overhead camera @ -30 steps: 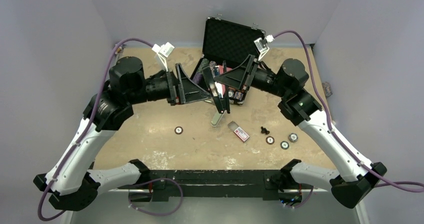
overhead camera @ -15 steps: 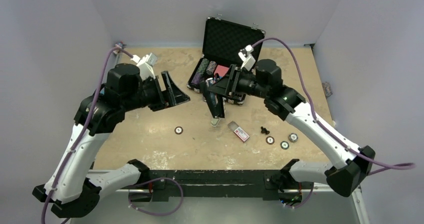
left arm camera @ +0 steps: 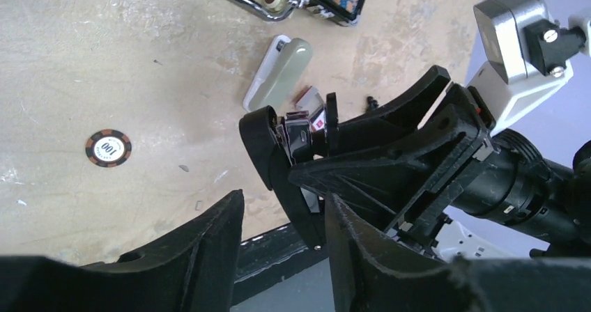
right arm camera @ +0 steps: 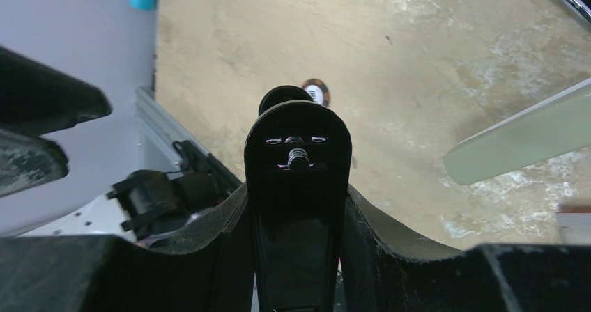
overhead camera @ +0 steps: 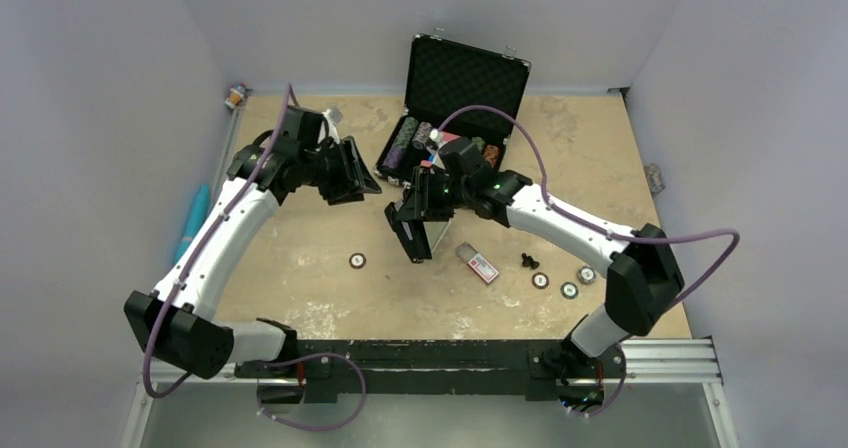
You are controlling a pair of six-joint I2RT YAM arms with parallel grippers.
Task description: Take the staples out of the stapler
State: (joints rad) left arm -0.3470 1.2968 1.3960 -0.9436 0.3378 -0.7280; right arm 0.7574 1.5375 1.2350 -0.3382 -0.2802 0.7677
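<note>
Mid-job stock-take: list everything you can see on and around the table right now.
stapler: one, black, held off the table between the right gripper's fingers
bar: one, pale grey-green, lying mid-table in front of the case
small box: one, red-and-white label, on the table right of the stapler
small black part: one, black, right of the small box
loose chips: four, dark rims with pale centres; one left of centre, three at the right
case: one, black, open at back centre, chip stacks inside
teal object: one, beyond the table's left edge
left gripper: open, empty, left of the case
right gripper: shut on the stapler
</note>
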